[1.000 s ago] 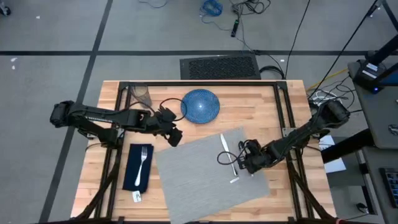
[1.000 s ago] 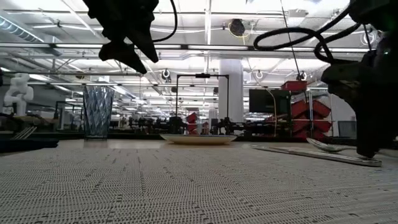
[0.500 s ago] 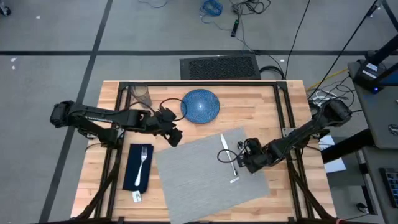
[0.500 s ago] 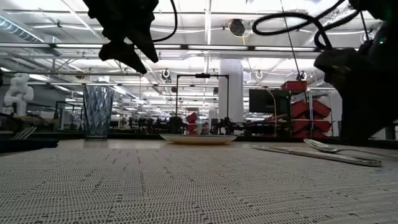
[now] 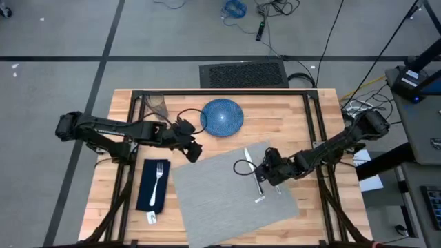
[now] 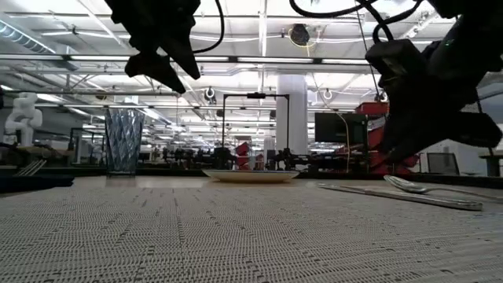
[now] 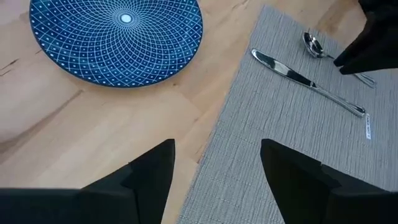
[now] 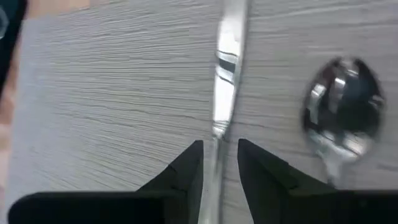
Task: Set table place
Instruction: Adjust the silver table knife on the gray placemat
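The grey placemat (image 5: 220, 193) lies askew on the wooden table (image 5: 289, 117). A silver knife (image 7: 305, 81) and spoon (image 7: 314, 45) lie side by side on the mat's right part. The blue plate (image 5: 222, 116) and the clear glass (image 6: 123, 140) rest on the wood at the far side. A fork (image 5: 160, 178) lies on the navy napkin (image 5: 150, 186) at the left. My right gripper (image 8: 219, 168) hangs open above the knife and clear of it, with the spoon beside it. Left of the mat's far corner, my left gripper (image 7: 214, 168) hovers open above the wood.
Black frame rails (image 5: 313, 124) run along the table's sides and far edge. Bare wood (image 5: 282, 127) shows between the plate and the right rail, and the mat's near and middle part (image 6: 196, 236) holds nothing.
My right gripper has risen off the mat beside the spoon and gone a little toward the table's left and far edge, ending above the knife. The spoon and knife have stayed flat on the mat.
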Controlling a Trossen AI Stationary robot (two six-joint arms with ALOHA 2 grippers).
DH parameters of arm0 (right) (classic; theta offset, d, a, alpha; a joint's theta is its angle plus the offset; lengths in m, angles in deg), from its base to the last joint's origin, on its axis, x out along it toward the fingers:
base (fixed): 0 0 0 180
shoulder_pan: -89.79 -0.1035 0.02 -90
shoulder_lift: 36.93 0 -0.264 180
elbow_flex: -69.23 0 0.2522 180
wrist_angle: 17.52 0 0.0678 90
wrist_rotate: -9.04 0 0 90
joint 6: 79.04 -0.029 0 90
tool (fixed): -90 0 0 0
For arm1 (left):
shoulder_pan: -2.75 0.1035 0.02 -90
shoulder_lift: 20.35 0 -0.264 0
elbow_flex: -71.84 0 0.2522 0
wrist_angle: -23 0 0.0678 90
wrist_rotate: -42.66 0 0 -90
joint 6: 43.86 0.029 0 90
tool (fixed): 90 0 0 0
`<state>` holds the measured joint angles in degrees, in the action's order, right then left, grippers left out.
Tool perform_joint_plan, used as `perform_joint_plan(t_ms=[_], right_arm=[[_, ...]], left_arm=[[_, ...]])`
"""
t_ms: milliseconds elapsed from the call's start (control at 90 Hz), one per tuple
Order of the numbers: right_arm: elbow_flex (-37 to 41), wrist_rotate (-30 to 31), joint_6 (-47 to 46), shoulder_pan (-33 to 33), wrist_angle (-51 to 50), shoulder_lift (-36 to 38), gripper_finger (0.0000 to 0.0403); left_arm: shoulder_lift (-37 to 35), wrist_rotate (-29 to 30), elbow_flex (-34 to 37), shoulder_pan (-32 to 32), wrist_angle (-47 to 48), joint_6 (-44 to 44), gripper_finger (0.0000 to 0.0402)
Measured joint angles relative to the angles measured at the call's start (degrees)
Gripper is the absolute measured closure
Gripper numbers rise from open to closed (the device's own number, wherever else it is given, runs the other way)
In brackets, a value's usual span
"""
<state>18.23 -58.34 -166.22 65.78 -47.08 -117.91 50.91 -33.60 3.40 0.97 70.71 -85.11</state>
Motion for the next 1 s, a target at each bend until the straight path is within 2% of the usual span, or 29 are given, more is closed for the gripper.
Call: perform_joint_plan(t_ms=[78, 278, 689, 778, 900, 1000], right_arm=[[-0.04, -0.12, 0.89, 0.09, 2.59, -1.85, 0.0316], [-1.55, -2.10, 1.59, 0.08, 2.00, -7.08, 0.0316], [-3.09, -5.91, 5.32, 0.11, 5.66, -12.25, 0.0318], [-3.13, -6.49, 4.42, -0.08, 5.35, -12.80, 0.0335], [-3.21, -6.64, 3.93, -0.95, 5.21, -12.95, 0.0387], [-4.07, -7.62, 3.46, -1.47, 4.00, -12.65, 0.0394]], left_arm=[[0.00, 0.00, 0.00, 0.00, -0.01, -0.01, 0.0178], [0.00, 0.00, 0.00, -0.02, 0.00, 0.03, 0.0178], [0.00, 0.00, 0.02, 0.00, 0.00, 0.09, 0.0178], [0.00, 0.00, 0.02, 0.00, 0.00, 0.09, 0.0178], [0.00, 0.00, 0.02, 0.00, 0.07, 0.09, 0.0178], [0.00, 0.00, 0.02, 0.00, 0.09, 0.09, 0.0178]])
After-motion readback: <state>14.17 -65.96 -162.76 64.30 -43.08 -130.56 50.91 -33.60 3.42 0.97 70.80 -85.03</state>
